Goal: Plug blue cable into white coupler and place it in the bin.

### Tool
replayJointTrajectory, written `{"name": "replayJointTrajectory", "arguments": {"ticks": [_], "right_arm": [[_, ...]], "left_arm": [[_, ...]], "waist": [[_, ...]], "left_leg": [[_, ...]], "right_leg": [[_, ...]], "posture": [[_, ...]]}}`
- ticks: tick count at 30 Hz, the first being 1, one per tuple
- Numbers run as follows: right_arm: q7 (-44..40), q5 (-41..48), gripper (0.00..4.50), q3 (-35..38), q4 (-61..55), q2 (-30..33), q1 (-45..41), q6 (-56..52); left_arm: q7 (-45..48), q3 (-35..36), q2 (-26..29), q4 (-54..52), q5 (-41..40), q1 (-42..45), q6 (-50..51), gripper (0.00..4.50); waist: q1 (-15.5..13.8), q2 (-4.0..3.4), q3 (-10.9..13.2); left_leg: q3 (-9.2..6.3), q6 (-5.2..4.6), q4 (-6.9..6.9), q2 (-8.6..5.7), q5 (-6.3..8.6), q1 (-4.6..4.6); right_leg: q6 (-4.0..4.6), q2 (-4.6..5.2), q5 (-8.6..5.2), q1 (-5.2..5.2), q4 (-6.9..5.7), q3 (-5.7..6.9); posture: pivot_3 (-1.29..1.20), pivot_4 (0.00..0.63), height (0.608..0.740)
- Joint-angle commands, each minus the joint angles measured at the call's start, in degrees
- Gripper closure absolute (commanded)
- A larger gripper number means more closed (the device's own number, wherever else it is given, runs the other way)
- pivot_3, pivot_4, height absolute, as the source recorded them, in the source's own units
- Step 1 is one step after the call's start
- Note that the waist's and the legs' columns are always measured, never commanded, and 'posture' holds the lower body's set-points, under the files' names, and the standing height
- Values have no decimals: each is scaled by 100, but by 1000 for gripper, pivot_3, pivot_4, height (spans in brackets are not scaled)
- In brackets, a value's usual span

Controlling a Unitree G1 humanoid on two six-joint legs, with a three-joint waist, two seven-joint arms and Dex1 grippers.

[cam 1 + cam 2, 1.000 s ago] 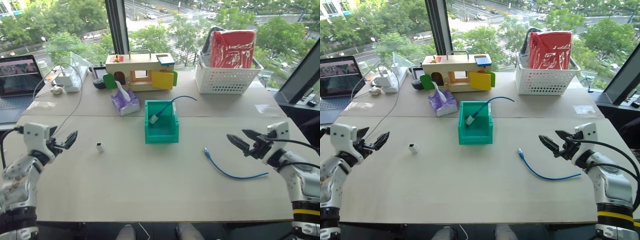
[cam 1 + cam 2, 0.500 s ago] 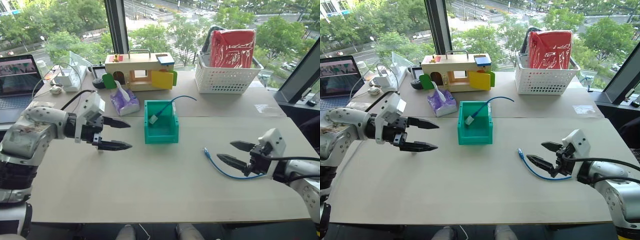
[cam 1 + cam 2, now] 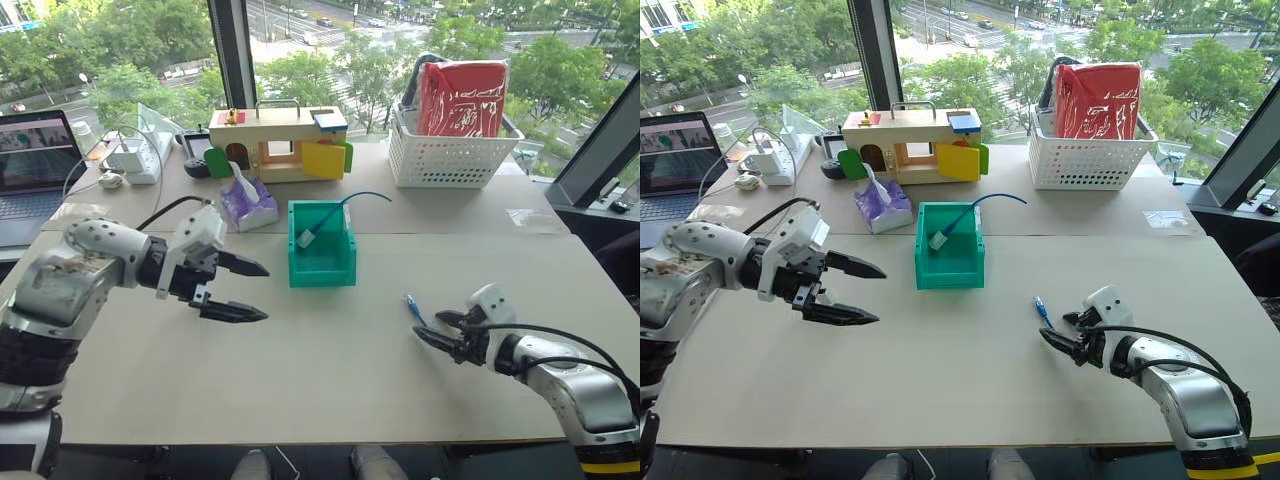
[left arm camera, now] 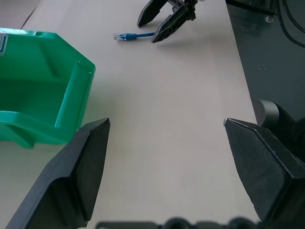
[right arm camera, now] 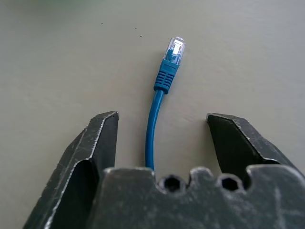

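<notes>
Right gripper (image 5: 162, 129) is sitting low on the table (image 3: 330, 350), fingers (image 5: 97, 143) apart and straddling the blue cable (image 5: 157, 112) behind its plug, not clamping it. Cable is lying flat on the table, right of the bin (image 3: 323, 262). Left gripper (image 3: 243, 291) is hovering wide open, holding nothing, left of the bin. Another blue cable with a white piece (image 3: 308, 238) is sitting in the bin.

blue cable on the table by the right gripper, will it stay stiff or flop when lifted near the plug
The thin bright-blue network cable lies in a loose curve between the open fingers of the right gripper, so it will probably droop. It looks light. Its clear plastic plug seems rigid and may swing or snag.
</notes>
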State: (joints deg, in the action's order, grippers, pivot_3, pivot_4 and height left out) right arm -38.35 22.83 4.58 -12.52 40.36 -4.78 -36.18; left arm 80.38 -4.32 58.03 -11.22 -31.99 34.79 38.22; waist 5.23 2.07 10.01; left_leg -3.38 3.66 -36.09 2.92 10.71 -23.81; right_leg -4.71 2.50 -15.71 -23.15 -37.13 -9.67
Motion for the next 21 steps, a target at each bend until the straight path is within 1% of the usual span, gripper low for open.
{"name": "replayJointTrajectory", "arguments": {"ticks": [1,4,5,6,7,8,10,13,15,17,19,21], "right_arm": [[-352,-4,2510,-132,4,64,195,113],[-825,-693,3487,-711,129,511,427,882],[-879,-799,3870,-784,178,564,432,1032],[-928,-817,4126,-793,207,580,395,1113],[-995,-804,4474,-782,209,587,343,1179],[-1085,-799,4474,-780,194,604,283,1230],[-1485,-822,4474,-1022,-75,729,96,1310],[-1954,-601,4474,-1406,-601,676,-158,1217],[-2227,-575,4474,-1708,-813,626,-508,1067],[-2513,-722,4474,-2002,-746,591,-946,1124],[-2826,-879,4474,-2260,-430,543,-1411,1332],[-3181,-1191,4474,-2598,16,498,-1861,1777]], "left_arm": [[44,387,249,-285,-183,-166,106,384],[105,457,318,-309,-289,-248,207,384],[101,486,328,-308,-316,-263,228,384],[86,511,330,-306,-338,-272,251,384],[77,529,336,-306,-347,-286,266,384],[74,534,348,-312,-342,-301,265,384],[169,539,403,-385,-351,-418,210,384],[271,611,465,-596,-568,-574,349,384],[258,645,503,-699,-616,-662,376,384],[224,651,519,-753,-627,-706,395,384],[196,638,524,-788,-640,-729,405,384],[178,610,533,-845,-656,-748,439,384]], "waist": [[-2,1,0],[-6,2,-1],[-9,9,-5],[-14,16,-9],[-18,18,-10],[-18,18,-10],[0,19,-9],[38,21,-8],[52,20,-7],[43,20,-2],[32,18,6],[27,22,8]], "left_leg": [[-1,0,2,1,0,0],[0,0,3,0,0,0],[1,0,3,0,0,0],[0,0,4,0,0,2],[0,0,5,1,0,3],[0,0,4,1,0,4],[0,0,3,1,0,4],[-1,0,6,5,0,5],[0,0,9,6,0,5],[0,0,6,6,0,3],[1,0,-3,5,0,0],[1,0,-13,5,0,-2]], "right_leg": [[0,-1,0,0,1,0],[-1,1,-1,0,2,0],[-2,1,-2,1,3,0],[-2,0,-3,1,3,1],[-1,0,-3,2,3,2],[-1,0,-3,3,3,2],[-1,0,-3,3,2,2],[1,-4,-4,1,-1,2],[3,-5,-5,-2,-4,2],[3,-5,-5,-3,-4,2],[1,-3,-3,-2,-4,2],[-2,-2,-2,-1,-3,2]], "posture": [[0,150,740],[0,150,740],[0,150,740],[0,150,740],[0,150,740],[0,150,740],[0,150,740],[0,150,740],[0,150,740],[0,150,740],[0,150,740],[0,150,740]]}}
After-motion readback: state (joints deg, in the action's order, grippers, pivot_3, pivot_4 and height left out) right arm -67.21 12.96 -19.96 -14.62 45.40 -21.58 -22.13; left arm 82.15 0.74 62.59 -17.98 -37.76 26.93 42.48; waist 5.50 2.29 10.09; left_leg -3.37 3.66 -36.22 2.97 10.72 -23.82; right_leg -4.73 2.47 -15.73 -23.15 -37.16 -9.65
